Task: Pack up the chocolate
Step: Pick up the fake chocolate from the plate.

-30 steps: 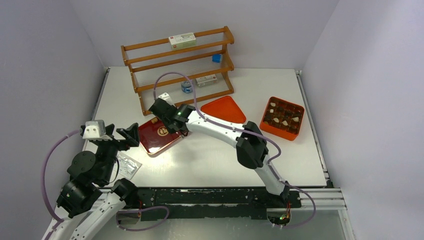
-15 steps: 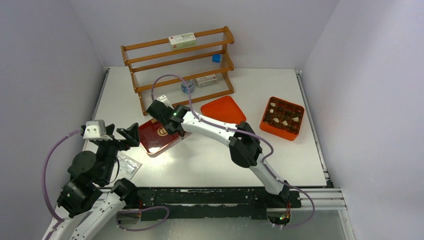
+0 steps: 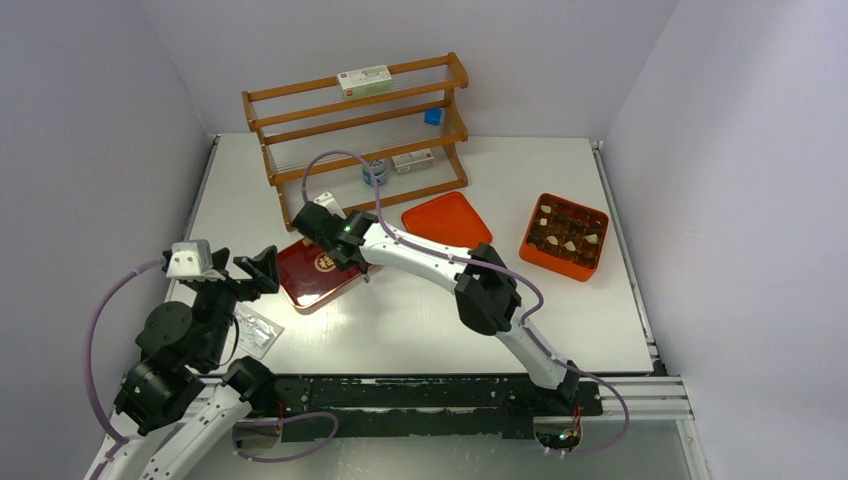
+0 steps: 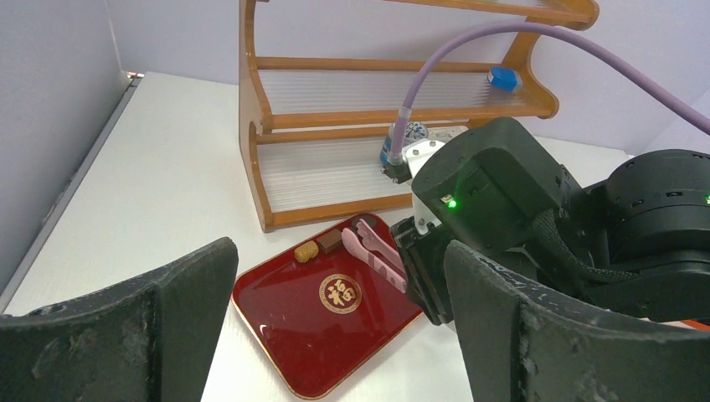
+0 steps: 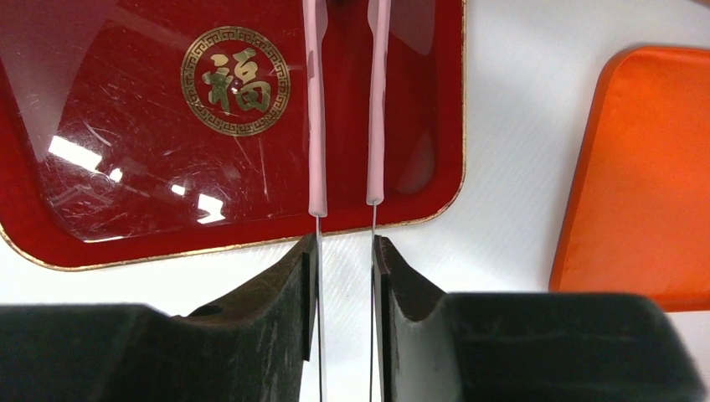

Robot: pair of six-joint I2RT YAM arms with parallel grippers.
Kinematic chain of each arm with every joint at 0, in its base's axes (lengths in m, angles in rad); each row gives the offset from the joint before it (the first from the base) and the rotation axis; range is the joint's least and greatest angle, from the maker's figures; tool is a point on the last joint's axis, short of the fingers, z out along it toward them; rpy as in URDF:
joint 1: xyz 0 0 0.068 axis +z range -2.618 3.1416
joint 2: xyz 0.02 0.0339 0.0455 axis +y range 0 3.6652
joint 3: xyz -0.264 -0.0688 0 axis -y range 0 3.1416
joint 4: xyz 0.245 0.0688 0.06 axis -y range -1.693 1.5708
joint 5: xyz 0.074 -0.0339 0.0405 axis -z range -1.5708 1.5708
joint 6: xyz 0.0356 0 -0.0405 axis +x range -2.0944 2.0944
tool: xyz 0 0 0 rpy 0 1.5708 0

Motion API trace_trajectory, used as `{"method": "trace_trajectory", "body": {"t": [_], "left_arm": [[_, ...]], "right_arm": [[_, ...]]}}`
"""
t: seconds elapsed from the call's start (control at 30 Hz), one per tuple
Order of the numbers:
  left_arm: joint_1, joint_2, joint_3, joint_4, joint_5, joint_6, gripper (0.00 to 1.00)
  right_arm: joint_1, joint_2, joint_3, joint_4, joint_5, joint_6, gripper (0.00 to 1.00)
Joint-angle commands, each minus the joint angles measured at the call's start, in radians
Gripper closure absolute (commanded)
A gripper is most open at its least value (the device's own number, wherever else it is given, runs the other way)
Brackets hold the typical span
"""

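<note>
The right gripper (image 5: 345,251) pinches pink tongs (image 5: 316,126) by their metal ends, their tips reaching over a dark red tray (image 5: 126,218). A light brown chocolate (image 4: 306,250) and a dark chocolate (image 4: 331,241) sit at the tray's far corner. More chocolates (image 3: 568,232) fill an orange compartment box (image 3: 553,264) well to the right, and the left gripper (image 4: 339,268) hovers near the tray with its fingers spread wide.

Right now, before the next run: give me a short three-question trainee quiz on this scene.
1. True or false: the right arm's jaws grip the pink tongs over the red tray.
2. Most chocolate sits in: A) the red tray B) the orange box C) the left arm's jaws.
3. Fill in: the left arm's jaws stand ___.
Key: 1 true; 2 B; 3 open.
</note>
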State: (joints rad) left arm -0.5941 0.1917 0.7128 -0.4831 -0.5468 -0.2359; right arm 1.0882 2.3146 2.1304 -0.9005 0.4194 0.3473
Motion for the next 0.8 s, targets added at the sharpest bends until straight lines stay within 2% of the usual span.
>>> {"method": "trace_trajectory", "body": {"t": [0.0, 0.27, 0.57, 0.77], "left_arm": [[0.01, -0.01, -0.004, 0.028, -0.008, -0.003, 0.02], [0.01, -0.009, -0.004, 0.03, -0.007, -0.003, 0.02], [0.01, -0.008, -0.006, 0.033, -0.002, -0.002, 0.02], [0.01, -0.006, -0.003, 0.029, -0.002, -0.003, 0.02]], "right_arm": [[0.004, -0.006, 0.018, -0.016, 0.022, 0.022, 0.73], [0.017, -0.083, -0.02, -0.054, 0.019, 0.054, 0.79], [0.042, -0.217, -0.15, -0.036, -0.032, 0.073, 0.79], [0.045, -0.251, -0.193, -0.036, -0.077, 0.078, 0.79]]}}
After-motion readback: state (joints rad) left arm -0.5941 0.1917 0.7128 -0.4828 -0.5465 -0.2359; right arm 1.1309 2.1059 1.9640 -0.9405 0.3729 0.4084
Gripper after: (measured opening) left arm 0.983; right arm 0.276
